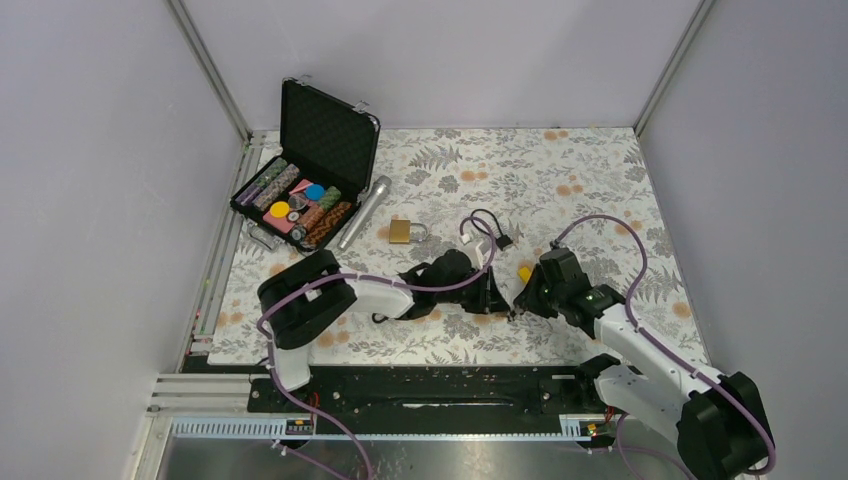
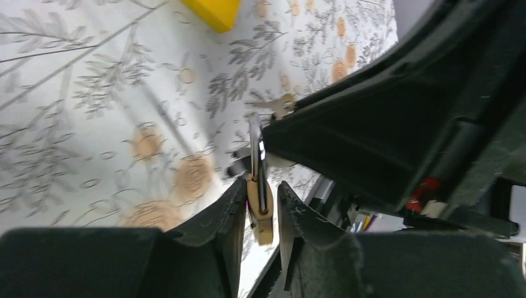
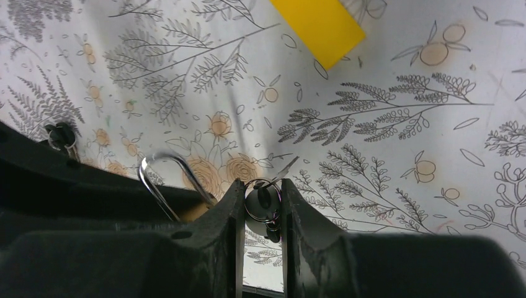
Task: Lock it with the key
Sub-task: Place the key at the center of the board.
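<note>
Key-to-lock alignment seems in hand. Near the counter's [image 1: 560, 170] 6 o'clock edge, the left tool [image 2: 261, 187] pinches the padlock [image 2: 263, 226]. At its 3 o'clock, the right tool [image 3: 260, 185] pinches the key [image 3: 260, 202]. Next: seat and turn it.

There are two robot arms, left [image 1: 375, 296] and right [image 1: 640, 345], two brass padlocks, one lying far [image 1: 405, 232] and one held near [image 2: 260, 214], one ringed key [image 3: 263, 202], one open poker-chip case [image 1: 305, 185], one silver cylinder [image 1: 364, 211], one yellow block [image 1: 524, 272] and one black cable [image 1: 503, 241].
</note>
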`<state>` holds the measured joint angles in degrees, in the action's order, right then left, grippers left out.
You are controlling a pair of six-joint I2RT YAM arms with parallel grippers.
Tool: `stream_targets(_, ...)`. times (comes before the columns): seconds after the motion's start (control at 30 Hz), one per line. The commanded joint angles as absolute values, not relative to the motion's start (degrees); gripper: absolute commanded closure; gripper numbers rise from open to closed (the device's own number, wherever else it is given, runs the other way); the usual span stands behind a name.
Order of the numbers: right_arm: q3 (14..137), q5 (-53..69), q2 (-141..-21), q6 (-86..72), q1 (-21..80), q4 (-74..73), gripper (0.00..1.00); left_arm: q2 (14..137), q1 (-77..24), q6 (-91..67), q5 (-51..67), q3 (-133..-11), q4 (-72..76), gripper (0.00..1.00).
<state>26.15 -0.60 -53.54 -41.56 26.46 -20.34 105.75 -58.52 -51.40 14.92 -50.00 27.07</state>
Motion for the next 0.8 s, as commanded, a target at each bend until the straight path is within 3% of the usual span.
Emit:
stream_targets(0.0,25.5,-1.1,-55.3,-45.4,26.1,-15.9,0.93,107.6,-60.4,-54.1,13.3,-54.8,29.0,0.72)
stream_targets(0.13,26.0,-0.9,-58.7,-45.7,26.1,-15.2,0.87,108.9,-60.8,-55.3,12.3,-55.7,25.6,0.58)
stream_targets(0.27,26.9,-3.6,-59.2,-45.7,26.0,-16.4,0.62,107.2,-60.7,-54.6,9.1,-55.1,22.6,0.49)
stream_targets(0.37,27.7,-5.0,-57.6,-44.8,26.0,-18.0,0.50,103.5,-60.7,-52.6,5.1,-54.3,20.0,0.48)
stream_targets(0.77,33.2,-10.4,-50.2,-40.4,26.1,-25.3,0.42,84.8,-57.8,-44.2,-11.6,-48.2,8.6,0.34)
